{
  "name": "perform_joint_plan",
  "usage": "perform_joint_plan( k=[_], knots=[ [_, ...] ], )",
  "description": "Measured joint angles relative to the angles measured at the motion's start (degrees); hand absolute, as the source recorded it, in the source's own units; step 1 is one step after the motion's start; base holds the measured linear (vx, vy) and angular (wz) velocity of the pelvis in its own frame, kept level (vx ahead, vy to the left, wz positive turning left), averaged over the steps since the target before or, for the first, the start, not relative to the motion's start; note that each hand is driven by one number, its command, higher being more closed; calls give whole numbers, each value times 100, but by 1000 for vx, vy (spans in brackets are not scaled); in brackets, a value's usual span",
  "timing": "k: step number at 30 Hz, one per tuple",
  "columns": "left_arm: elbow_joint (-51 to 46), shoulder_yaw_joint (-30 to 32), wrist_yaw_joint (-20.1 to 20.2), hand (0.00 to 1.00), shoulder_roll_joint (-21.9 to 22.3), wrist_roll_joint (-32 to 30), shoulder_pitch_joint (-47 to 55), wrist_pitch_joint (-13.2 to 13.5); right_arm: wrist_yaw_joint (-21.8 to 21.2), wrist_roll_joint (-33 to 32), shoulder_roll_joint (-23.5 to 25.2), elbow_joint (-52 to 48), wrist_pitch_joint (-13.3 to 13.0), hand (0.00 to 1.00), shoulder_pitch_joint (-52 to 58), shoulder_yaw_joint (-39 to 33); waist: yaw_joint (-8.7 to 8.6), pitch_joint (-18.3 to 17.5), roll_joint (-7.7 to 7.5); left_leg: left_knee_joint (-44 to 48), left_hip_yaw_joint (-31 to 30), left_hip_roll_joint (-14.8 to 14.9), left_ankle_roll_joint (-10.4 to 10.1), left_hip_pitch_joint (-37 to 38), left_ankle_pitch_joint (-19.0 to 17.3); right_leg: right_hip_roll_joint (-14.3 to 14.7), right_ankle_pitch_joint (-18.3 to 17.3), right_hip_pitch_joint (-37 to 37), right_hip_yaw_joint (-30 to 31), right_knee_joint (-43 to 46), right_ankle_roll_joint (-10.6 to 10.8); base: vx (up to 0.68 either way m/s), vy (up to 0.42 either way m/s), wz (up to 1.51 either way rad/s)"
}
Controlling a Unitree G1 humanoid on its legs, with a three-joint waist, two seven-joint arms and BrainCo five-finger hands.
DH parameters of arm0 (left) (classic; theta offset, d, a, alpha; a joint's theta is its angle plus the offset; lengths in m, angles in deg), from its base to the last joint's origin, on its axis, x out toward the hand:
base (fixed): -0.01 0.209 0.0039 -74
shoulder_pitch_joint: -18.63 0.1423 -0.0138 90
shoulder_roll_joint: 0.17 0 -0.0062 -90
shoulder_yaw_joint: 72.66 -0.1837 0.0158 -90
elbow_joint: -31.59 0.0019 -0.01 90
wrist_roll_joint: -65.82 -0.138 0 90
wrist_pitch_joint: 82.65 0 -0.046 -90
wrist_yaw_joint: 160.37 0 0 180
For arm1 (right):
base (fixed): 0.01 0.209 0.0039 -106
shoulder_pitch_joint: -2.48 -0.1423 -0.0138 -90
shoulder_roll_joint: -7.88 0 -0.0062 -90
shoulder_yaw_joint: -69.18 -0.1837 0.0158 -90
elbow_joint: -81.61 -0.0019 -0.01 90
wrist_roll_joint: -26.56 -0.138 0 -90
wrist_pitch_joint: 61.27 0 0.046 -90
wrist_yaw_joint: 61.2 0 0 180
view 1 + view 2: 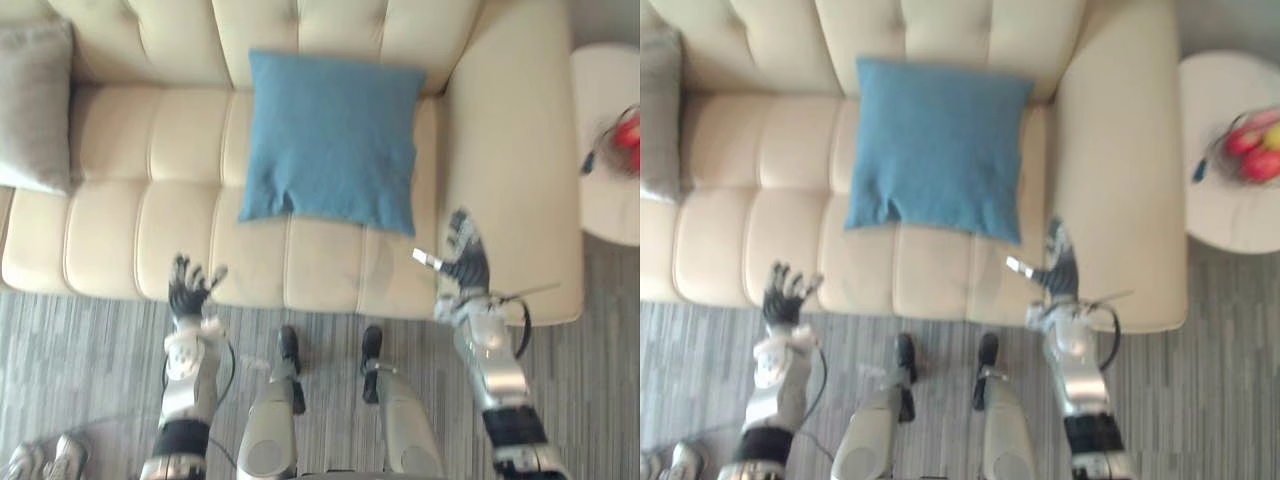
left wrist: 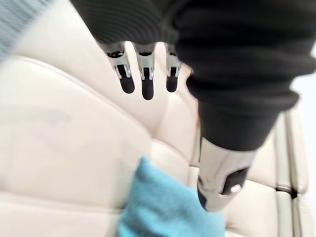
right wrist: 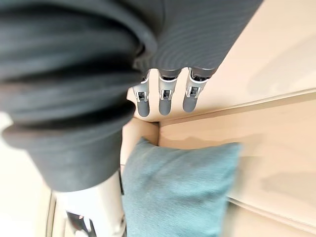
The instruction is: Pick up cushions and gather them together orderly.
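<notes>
A cream tufted sofa [image 1: 180,230], smooth and leather-like, has its seat stitched into padded rectangular panels and a broad rounded armrest at its right end. A square blue fabric cushion [image 1: 333,140] with a fine woven surface leans upright against the sofa's back at the right end of the seat. Its lower edge rests on the seat, slightly puckered at the lower left corner, and its right side is just beside the armrest. A grey fabric cushion [image 1: 35,105], soft and matte, sits against the back at the sofa's left end and is cut off by the frame, so its full shape is hidden. A wide stretch of seat lies between the two cushions.

The left hand [image 1: 188,290] hovers at the sofa's front edge before the left-middle panels, fingers [image 2: 126,79] spread wide and holding nothing. The right hand [image 1: 466,262] hovers at the front edge by the armrest, fingers [image 3: 164,101] straight, thumb out, also empty, and apart from the blue cushion.

In front of the sofa is grey striped carpet [image 1: 80,350]. Beyond the armrest stands a round white side table [image 1: 600,200], partly cut off, bearing red fruit [image 1: 1255,150] too blurred to identify.
</notes>
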Motion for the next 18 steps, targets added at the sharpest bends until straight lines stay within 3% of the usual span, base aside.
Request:
perform_joint_plan(
  k=[4,5,8,13,18],
  knots=[
    [1108,40,418,0,224,-303,500,-181,-299,348,356,1093,-7,0,557,-114,-10,-553,-29,-25,14,65,-59,476,-112,87,4,604,-11,-328,9,115,-3,-6],
    [1773,104,552,0,350,-517,572,-276,-392,558,467,1814,41,0,642,-163,-10,-739,-15,-143,15,63,-78,757,-122,110,36,901,5,-507,29,118,26,-6],
    [2767,252,685,0,508,-1005,591,-415,-425,910,635,2914,119,0,673,-366,-25,-947,21,-353,18,34,-78,1142,-123,141,172,1354,20,-862,43,108,35,-4],
    [3476,512,655,0,578,-1725,623,-516,-365,1287,726,4249,252,0,671,-855,-25,-1092,63,-574,60,-59,-75,1590,-126,173,350,1891,131,-1329,111,62,36,-4],
    [3678,640,610,0,567,-1946,594,-533,-343,1281,747,4920,399,0,666,-1225,-39,-1202,72,-672,85,-125,-69,1870,-143,155,401,2131,213,-1477,136,18,21,-6]
  ],
)
